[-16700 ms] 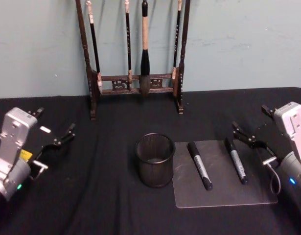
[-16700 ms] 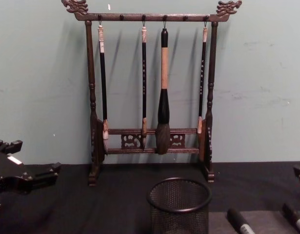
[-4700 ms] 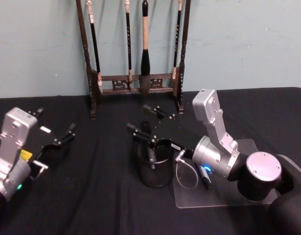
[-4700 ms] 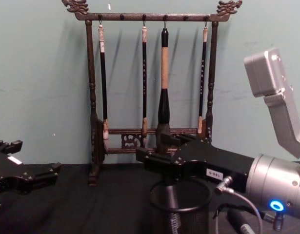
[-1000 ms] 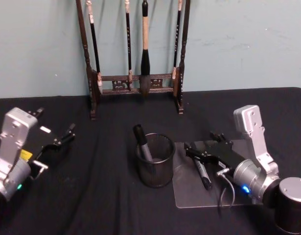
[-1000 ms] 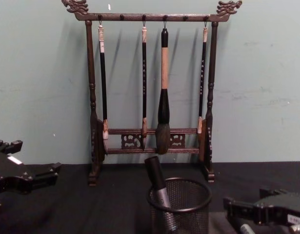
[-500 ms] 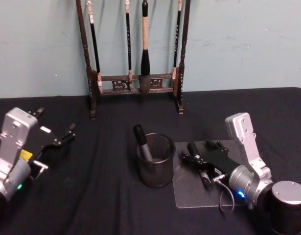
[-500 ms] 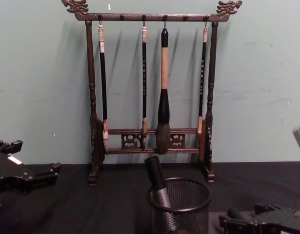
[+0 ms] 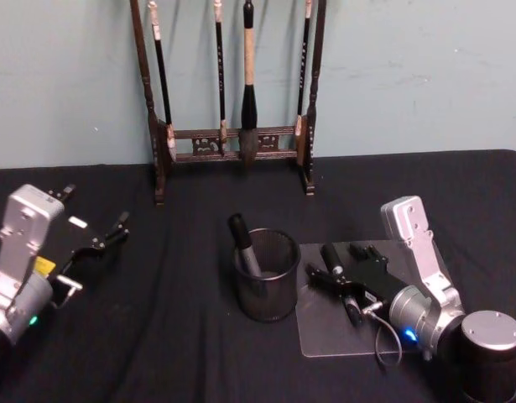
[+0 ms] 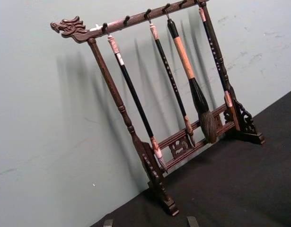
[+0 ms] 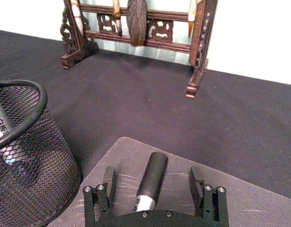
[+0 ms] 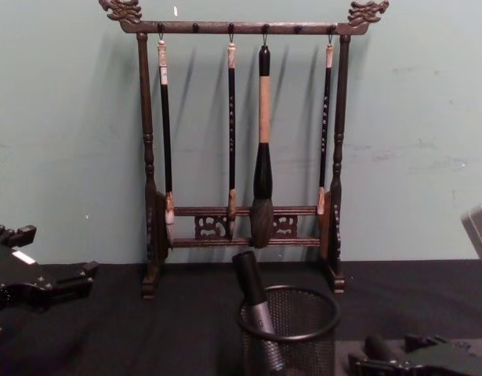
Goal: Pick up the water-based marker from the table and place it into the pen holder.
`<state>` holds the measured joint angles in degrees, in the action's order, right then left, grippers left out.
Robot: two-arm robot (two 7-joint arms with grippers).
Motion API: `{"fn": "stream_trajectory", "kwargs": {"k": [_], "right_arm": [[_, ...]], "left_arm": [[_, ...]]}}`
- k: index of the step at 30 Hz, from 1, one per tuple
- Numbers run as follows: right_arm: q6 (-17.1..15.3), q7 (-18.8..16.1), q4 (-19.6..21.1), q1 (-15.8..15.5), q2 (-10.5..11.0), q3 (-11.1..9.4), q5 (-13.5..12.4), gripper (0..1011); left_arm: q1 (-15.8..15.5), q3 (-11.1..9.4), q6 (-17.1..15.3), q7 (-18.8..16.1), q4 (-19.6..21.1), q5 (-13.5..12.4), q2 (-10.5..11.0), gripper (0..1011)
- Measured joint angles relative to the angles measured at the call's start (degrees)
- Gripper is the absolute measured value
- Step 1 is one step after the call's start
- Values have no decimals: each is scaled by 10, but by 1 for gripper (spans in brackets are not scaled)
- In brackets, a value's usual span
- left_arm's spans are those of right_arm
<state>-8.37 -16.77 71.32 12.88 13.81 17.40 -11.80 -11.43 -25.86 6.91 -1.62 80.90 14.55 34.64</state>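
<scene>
Water-based marker (image 11: 151,177) lying flat on the clear mat (image 9: 333,337), just right of the pen holder (image 9: 266,291). I've got the right gripper (image 9: 336,262) low over it, jaws apart on either side of the barrel. Another marker (image 9: 241,238) leans inside the holder, cap up. Left gripper (image 9: 91,214) is parked over the counter's left side, jaws apart.

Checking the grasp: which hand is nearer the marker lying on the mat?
Right. The right hand sits open astride the marker on the mat; the left hand is parked far left, beyond the pen holder.
</scene>
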Motion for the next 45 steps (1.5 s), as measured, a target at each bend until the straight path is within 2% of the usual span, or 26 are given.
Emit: {"fn": "stream_trajectory", "kwargs": {"k": [10, 32, 38, 45], "right_arm": [[-13, -4, -2, 4, -1, 0, -1, 1002], [-14, -5, -3, 6, 0, 3, 2, 1000], [-14, -5, -2, 6, 0, 3, 2, 885], [-13, -5, -2, 5, 0, 3, 1, 677]], "left_arm": [[0, 0, 0, 0, 0, 0, 0, 1009], [0, 0, 0, 0, 0, 0, 0, 1009], [0, 0, 0, 0, 0, 0, 0, 1009], [0, 0, 0, 0, 0, 0, 0, 1009]]}}
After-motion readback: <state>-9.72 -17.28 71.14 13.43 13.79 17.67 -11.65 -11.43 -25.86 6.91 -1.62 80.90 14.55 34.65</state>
